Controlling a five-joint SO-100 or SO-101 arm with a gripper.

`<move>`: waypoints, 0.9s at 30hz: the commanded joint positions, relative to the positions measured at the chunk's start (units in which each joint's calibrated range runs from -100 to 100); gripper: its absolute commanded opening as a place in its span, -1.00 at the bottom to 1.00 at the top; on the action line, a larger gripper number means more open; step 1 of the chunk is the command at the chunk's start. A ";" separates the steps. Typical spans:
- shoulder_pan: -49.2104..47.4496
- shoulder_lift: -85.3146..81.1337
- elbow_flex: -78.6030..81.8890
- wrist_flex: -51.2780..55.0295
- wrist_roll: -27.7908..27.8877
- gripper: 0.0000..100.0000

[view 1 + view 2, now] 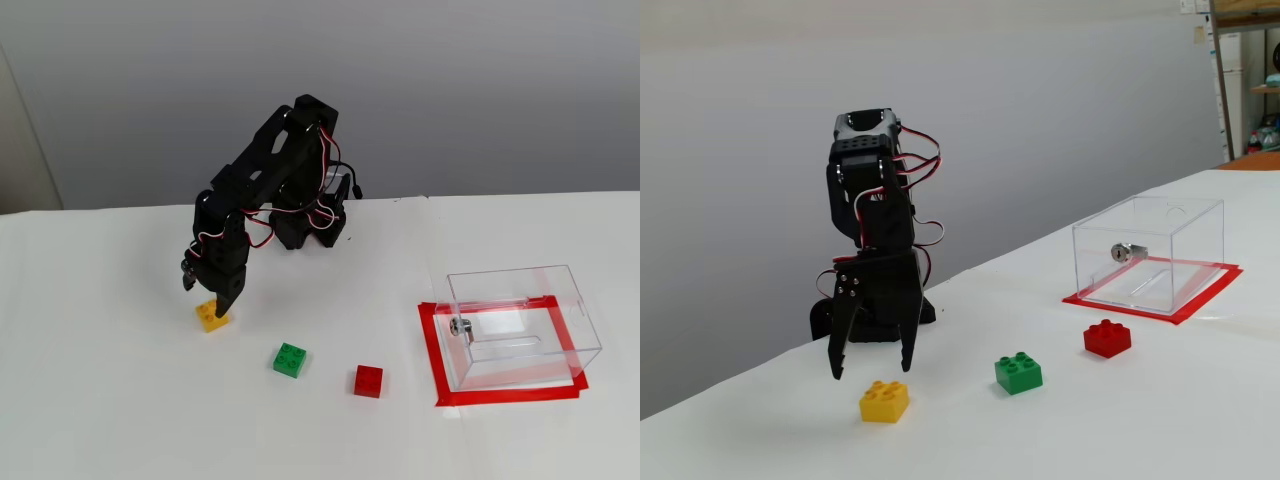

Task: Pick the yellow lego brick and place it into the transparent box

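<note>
Fingers of your gripper (pixel 871 371) are spread apart, pointing down just behind the yellow lego brick (pixel 885 401), not touching it. That brick lies toward the table's (pixel 100 400) left side in both fixed views; the transparent box (pixel 522 327) sits well apart, near the right edge.

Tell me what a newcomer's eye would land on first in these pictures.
First the black arm at the back of the white table, bent forward so its open end effector hangs just above the yellow brick. Next, the bright row of bricks: yellow, then the green brick, then the red brick, running left to right in both fixed views. Last, the clear box at the right, standing on a red tape outline.
</note>
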 commanded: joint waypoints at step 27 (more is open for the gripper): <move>0.17 11.57 -1.40 -5.43 -4.05 -0.42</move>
